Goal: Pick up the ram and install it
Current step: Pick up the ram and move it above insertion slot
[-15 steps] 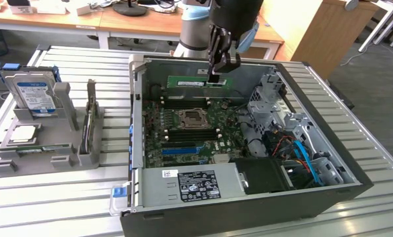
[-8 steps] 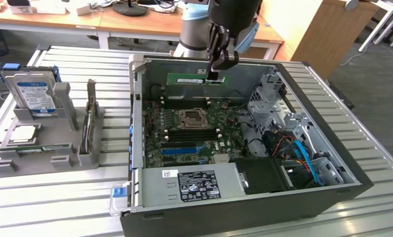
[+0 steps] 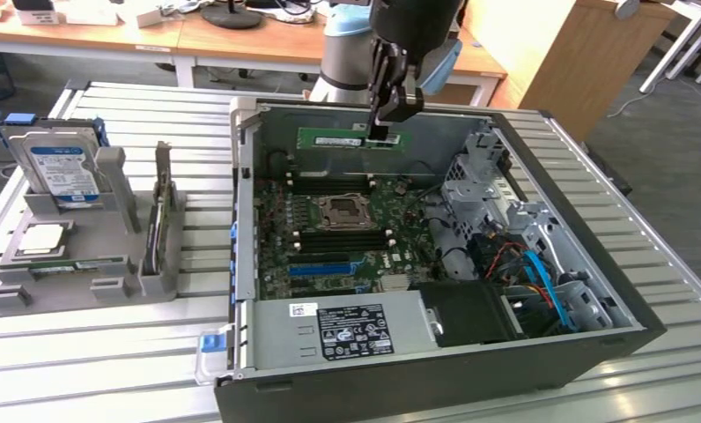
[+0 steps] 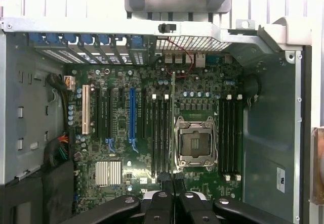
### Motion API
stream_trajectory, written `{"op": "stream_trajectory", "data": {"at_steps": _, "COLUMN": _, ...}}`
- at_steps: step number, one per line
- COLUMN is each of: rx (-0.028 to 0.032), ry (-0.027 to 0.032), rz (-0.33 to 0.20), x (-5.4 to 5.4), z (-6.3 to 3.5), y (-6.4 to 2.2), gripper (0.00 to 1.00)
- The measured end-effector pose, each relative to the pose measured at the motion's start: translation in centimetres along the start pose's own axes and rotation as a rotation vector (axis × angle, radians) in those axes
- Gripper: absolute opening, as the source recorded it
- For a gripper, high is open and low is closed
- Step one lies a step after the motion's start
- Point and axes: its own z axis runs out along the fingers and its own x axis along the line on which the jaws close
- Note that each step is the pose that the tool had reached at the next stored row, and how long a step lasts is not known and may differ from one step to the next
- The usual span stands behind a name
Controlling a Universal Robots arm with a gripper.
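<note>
Holds the ram point(image 3: 339, 139) in the clenched gripper point(image 3: 384, 132), above the motherboard point(image 3: 339, 238) inside the open case point(image 3: 632, 326). Marks pick-up as done; leaves seating in a memory slot point(image 4: 160, 133) outstanding.

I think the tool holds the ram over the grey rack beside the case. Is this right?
Not quite. The tool holds the ram over the open case, not over the rack. The exterior view shows this.
</note>
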Motion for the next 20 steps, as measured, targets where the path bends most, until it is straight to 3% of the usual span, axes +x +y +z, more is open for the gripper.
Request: {"op": "stream_trajectory", "data": {"at_steps": 20, "rx": 0.0001, "ry": 0.0001, "rz": 0.000, "x": 0.1, "z": 2.23, "y": -0.03, "gripper": 0.12}}
